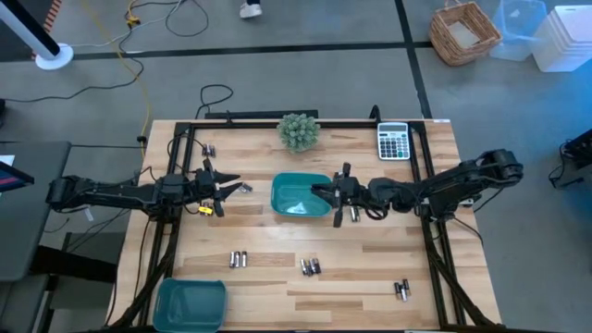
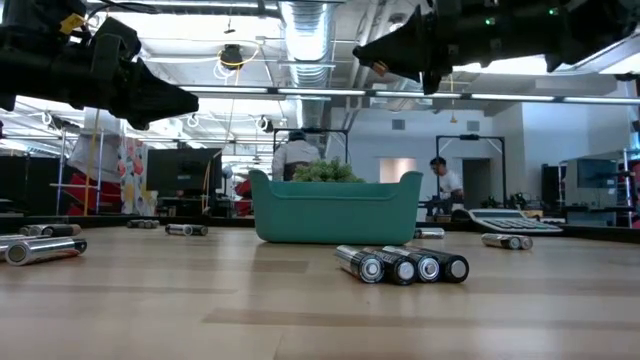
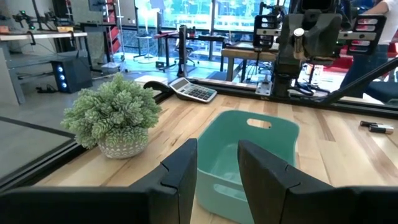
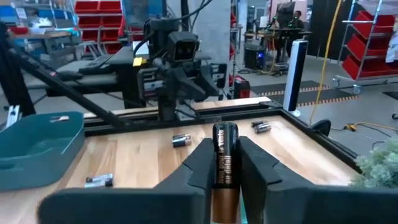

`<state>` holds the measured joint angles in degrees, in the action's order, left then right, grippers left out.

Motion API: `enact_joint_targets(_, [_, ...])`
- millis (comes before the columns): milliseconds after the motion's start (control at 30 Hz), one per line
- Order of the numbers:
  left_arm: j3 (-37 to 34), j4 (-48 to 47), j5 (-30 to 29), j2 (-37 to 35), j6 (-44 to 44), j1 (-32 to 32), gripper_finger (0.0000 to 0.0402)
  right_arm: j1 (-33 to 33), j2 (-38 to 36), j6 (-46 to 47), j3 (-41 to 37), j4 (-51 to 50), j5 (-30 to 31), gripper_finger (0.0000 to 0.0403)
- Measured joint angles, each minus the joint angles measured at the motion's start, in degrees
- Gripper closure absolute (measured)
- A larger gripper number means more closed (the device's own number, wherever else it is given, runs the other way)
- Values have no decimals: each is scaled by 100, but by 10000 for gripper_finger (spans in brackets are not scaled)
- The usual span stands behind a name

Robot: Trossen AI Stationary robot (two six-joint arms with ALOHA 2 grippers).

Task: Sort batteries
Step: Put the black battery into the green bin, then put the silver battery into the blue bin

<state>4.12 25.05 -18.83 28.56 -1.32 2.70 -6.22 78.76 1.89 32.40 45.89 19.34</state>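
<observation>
My right gripper (image 1: 335, 198) hangs above the right part of the teal tray (image 1: 298, 196) at the table's middle, shut on a black and copper battery (image 4: 225, 163). To the tray's left, my left gripper (image 1: 228, 188) stands open and level with nothing between its fingers (image 3: 184, 171). Loose batteries lie on their sides on the wood at the near middle (image 1: 239, 260), (image 1: 310, 266), near right (image 1: 401, 289) and far left (image 1: 209, 150). One cluster (image 2: 402, 265) shows close up in the low view. My right gripper pinches the battery's long sides (image 4: 217, 168) between its two fingers, which come level from the table's right. The black end (image 4: 225, 130) reaches past the fingertips, and the copper part sits farther back. The battery is lifted clear of the table and the tray.
A second teal tray (image 1: 190, 303) sits at the near left corner. A small potted plant (image 1: 299, 131) and a grey calculator (image 1: 393, 141) stand along the far edge. A black frame rail (image 1: 277, 122) runs around the table. Bare wood lies between the battery clusters.
</observation>
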Motion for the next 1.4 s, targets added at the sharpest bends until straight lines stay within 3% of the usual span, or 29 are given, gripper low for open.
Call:
enact_joint_targets(233, [0, 13, 0, 0, -36, 0, 289, 40, 0, -2, 64, -24, 0, 243])
enact_joint_targets(367, [0, 19, 0, 0, -44, 0, 289, 41, 0, -52, 64, -35, 0, 219])
enact_joint_targets(867, [0, 19, 0, 0, -87, 0, 289, 27, -120, -244, 64, -83, 2, 222])
enact_joint_targets(1400, [0, -343, 0, 4, -248, 0, 289, -128, -393, -668, 61, -996, 4, 225])
